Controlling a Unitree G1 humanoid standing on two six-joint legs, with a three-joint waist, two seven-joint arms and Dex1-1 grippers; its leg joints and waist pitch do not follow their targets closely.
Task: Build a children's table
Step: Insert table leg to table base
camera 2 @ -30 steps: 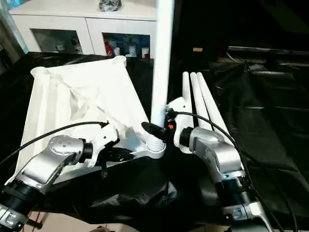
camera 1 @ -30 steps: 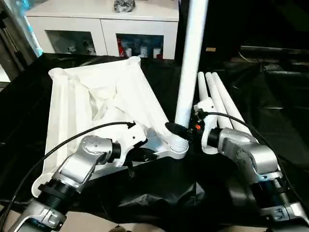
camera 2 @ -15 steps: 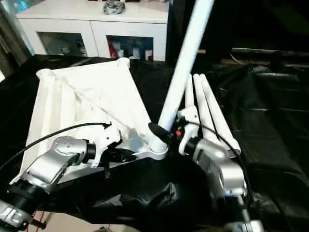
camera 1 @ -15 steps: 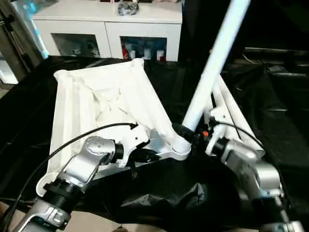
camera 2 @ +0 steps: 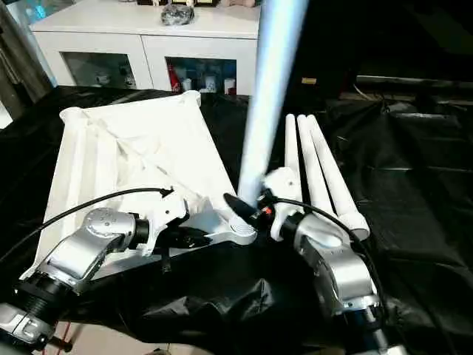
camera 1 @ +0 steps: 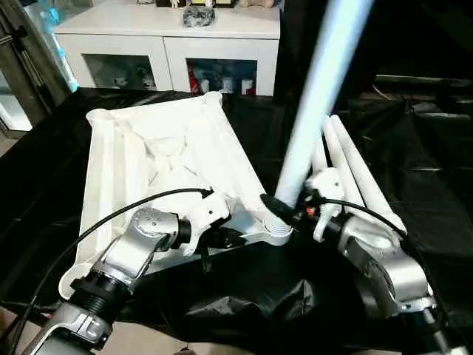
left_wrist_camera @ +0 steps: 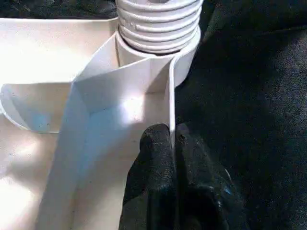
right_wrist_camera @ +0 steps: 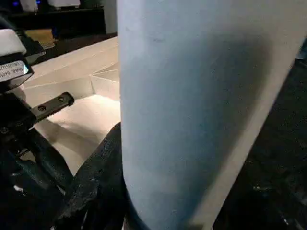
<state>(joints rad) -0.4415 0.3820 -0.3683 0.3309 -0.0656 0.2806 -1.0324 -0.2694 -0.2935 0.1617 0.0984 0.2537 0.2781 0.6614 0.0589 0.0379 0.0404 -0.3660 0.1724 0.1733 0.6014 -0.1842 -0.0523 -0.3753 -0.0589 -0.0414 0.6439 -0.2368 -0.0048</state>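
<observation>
1. Head views: the tabletop [camera 1: 159, 159] lies underside up on the black-draped worktop [camera 1: 414, 170], in front of a white cabinet [camera 1: 170, 55]. The right gripper [camera 1: 284, 209] is clenched on a leg [camera 1: 314, 111] just above the near corner socket [camera 1: 275, 228]. The leg stands in the socket but tilts away from vertical. Three spare legs [camera 2: 318, 174] lie side by side just beside the right arm.
2. Left wrist view: the left gripper [left_wrist_camera: 170, 158] is clamped on the tabletop's rim wall [left_wrist_camera: 171, 91] just beside the socket, one finger each side. The leg's threaded end [left_wrist_camera: 158, 19] sits in the socket, and several ribs are exposed, so it is probably not fully seated.
3. Right wrist view: the leg fills the frame, with a black finger [right_wrist_camera: 103, 177] pressed against its side.
4. Risks: the tilt could cross-thread or jam the leg in the socket. Pushing down at this angle could lever the tabletop out of the left jaws or slide it over the slack drape. The smooth tube could also slip in the right jaws when turned.
</observation>
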